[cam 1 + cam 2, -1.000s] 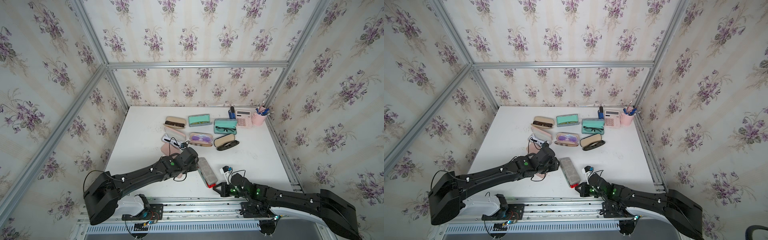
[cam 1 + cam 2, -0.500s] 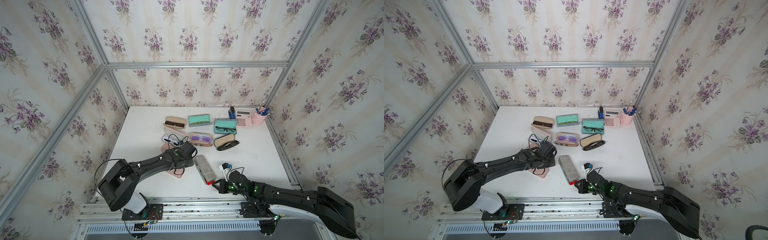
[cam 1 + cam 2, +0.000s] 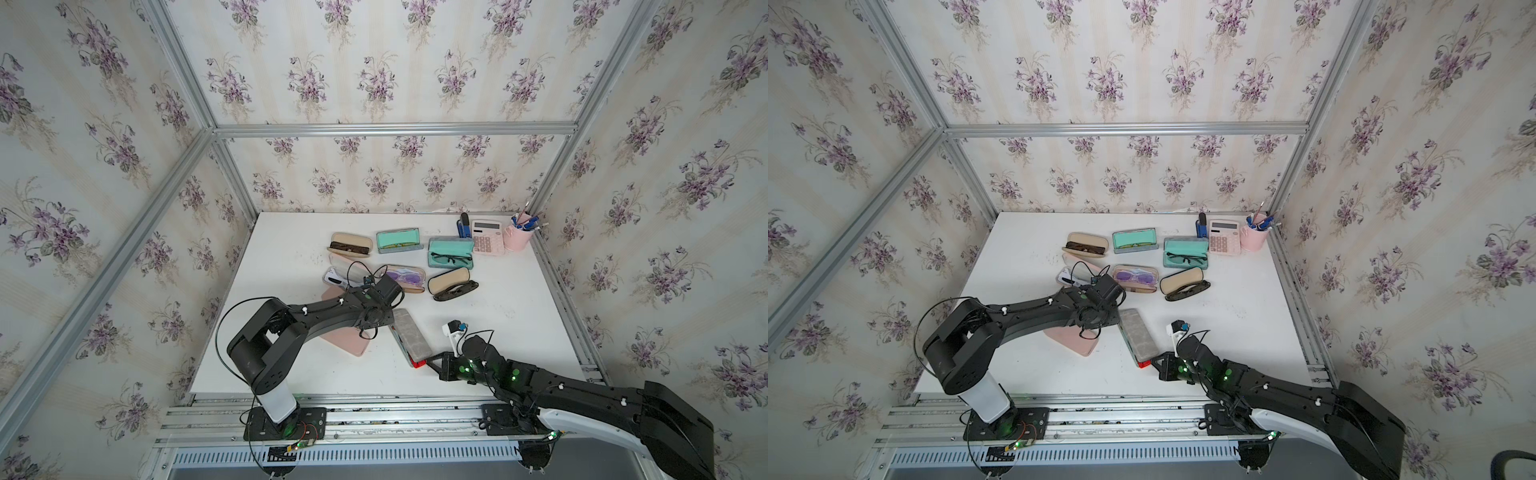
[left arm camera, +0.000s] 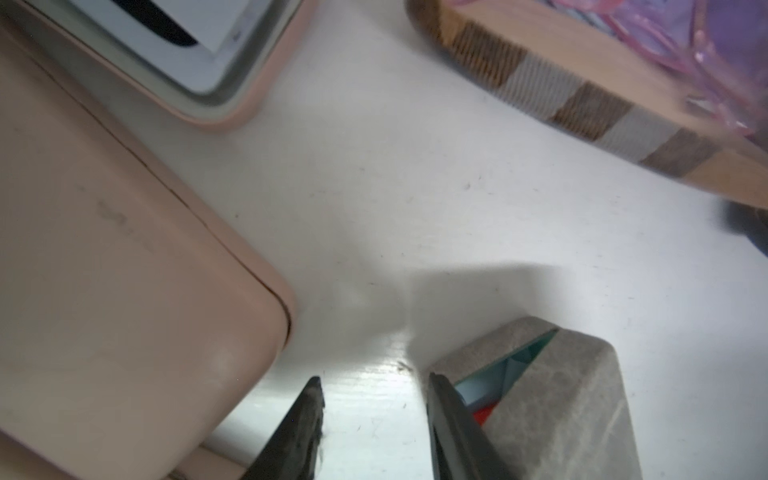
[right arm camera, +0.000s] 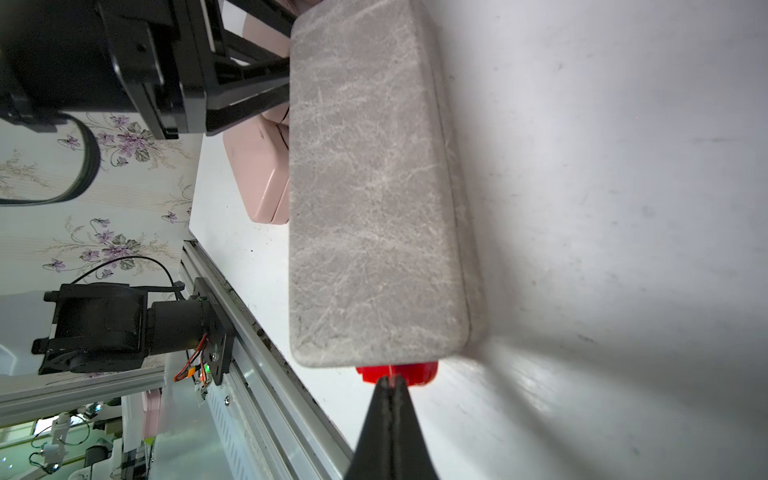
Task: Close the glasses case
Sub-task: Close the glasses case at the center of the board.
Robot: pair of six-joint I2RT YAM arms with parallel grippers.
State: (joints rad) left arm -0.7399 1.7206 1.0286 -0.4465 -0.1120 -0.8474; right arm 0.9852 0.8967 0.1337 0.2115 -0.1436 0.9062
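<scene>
Grey glasses case [image 3: 409, 337]: lies flat on the white table [image 3: 519, 332], centre, toward the near edge, long axis running far-left to near-right. Same spot in both top views. Lid is down but not seated. The left wrist view shows a wedge-shaped gap at the far end of the case [image 4: 561, 399], with teal lining and a sliver of red inside.

A red piece [image 5: 399, 372] sticks out from under the lid at the near end.

Right gripper [image 5: 390, 380]: at the near end of the case, arm low over the table. Jaws pressed together, tips touching the red piece. Cannot tell whether they pinch any of it.

Left gripper [image 4: 374, 380]: at the far end of the case, pointing down at the table. Jaws part-way open with only bare table between them, so nothing is held. One finger [image 4: 446, 411] lies against the far left corner of the case; the other stands between the grey case and a pink case.

Pink case [image 3: 345, 338]: closed, just left of the grey case, partly under the left arm and close to it without touching.

Farther back, an open checked case holding purple glasses [image 3: 405, 278] sits beyond the left wrist. An open case with dark glasses [image 3: 453, 284] is to its right. More open cases, a calculator [image 3: 487, 239] and a pink cup [image 3: 517, 237] line the far side, well apart from both grippers.
</scene>
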